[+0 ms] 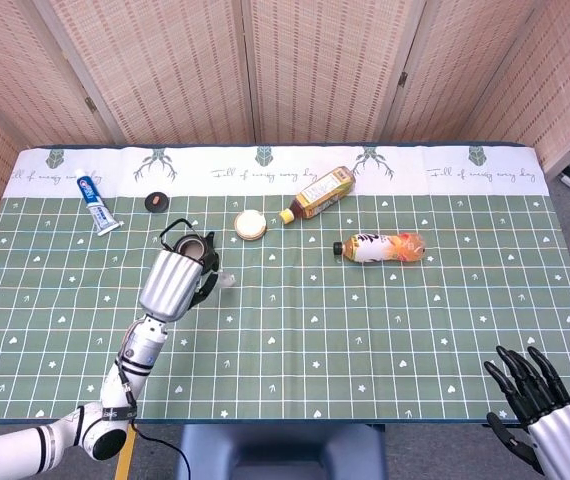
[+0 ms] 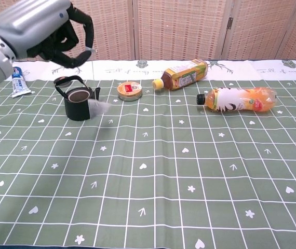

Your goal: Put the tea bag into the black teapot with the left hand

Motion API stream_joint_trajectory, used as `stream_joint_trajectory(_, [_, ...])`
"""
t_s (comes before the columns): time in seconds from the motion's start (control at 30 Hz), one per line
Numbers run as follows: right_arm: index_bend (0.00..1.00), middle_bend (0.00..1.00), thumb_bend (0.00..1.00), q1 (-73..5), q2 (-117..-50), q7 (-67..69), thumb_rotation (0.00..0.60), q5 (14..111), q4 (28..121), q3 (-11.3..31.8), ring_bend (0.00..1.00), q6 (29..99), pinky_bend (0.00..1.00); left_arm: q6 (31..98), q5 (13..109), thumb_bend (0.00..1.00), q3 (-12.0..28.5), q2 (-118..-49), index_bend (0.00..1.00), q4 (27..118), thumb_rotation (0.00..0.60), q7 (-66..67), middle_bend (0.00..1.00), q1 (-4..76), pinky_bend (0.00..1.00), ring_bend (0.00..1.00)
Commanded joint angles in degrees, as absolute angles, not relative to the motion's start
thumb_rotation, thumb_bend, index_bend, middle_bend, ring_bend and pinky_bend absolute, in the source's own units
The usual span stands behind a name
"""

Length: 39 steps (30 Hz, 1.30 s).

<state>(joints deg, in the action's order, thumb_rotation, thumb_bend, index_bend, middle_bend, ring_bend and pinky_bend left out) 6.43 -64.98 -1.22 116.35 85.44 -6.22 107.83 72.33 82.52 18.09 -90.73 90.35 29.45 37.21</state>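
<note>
My left hand (image 1: 175, 284) (image 2: 41, 27) is raised high above the table and pinches the tag end of the tea bag's string. The tea bag (image 2: 102, 108) (image 1: 227, 281) dangles from it as a pale motion blur, just right of the black teapot (image 2: 79, 101) (image 1: 193, 246) and close to its spout. The teapot stands upright with its top uncovered and its handle up; in the head view my hand hides part of it. My right hand (image 1: 537, 408) hangs off the table's near right corner, fingers spread and holding nothing.
A small black lid (image 1: 155, 202) and a toothpaste tube (image 1: 95, 204) (image 2: 17, 81) lie behind and left of the teapot. A round tin (image 2: 129, 91), a lying tea bottle (image 2: 183, 74) and a lying orange drink bottle (image 2: 237, 99) are to its right.
</note>
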Motion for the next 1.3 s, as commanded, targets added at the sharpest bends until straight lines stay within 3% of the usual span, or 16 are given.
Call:
stream_joint_trajectory(0.03, [0.0, 0.0, 0.36, 6.02, -64.66, -0.57, 0.6, 115.47, 85.88, -5.92, 0.1, 107.18, 0.03, 70.03, 78.77, 0.51, 21.54, -88.85, 0.63, 91.21, 0.6, 30.99, 1.0, 39.63, 1.0, 1.0])
stream_joint_trajectory(0.23, [0.0, 0.0, 0.37, 5.0, -63.65, 0.79, 0.6, 112.38, 87.54, -5.06, 0.11, 104.93, 0.03, 65.67, 73.31, 0.51, 25.26, -87.73, 0.63, 85.18, 0.6, 28.41, 1.0, 43.49, 1.0, 1.0])
stream_joint_trajectory(0.5, [0.0, 0.0, 0.36, 4.34, -63.28, 0.38, 0.6, 109.7, 89.32, -4.21, 0.11, 102.82, 0.03, 62.03, 71.16, 0.51, 25.9, -86.76, 0.63, 77.51, 0.6, 20.98, 1.0, 46.31, 1.0, 1.0])
stream_joint_trajectory(0.97, [0.0, 0.0, 0.36, 5.63, -65.04, -3.72, 0.6, 110.49, 89.27, -4.23, 0.11, 103.96, 0.03, 60.49, 71.36, 0.51, 21.36, -88.03, 0.63, 69.1, 0.6, 13.64, 1.0, 47.39, 1.0, 1.0])
stream_joint_trajectory(1.3, [0.0, 0.0, 0.37, 5.46, -65.38, -5.06, 0.6, 110.77, 89.64, -4.35, 0.11, 102.96, 0.03, 63.92, 72.62, 0.51, 18.66, -86.93, 0.64, 70.05, 0.6, 13.09, 1.0, 45.19, 1.0, 1.0])
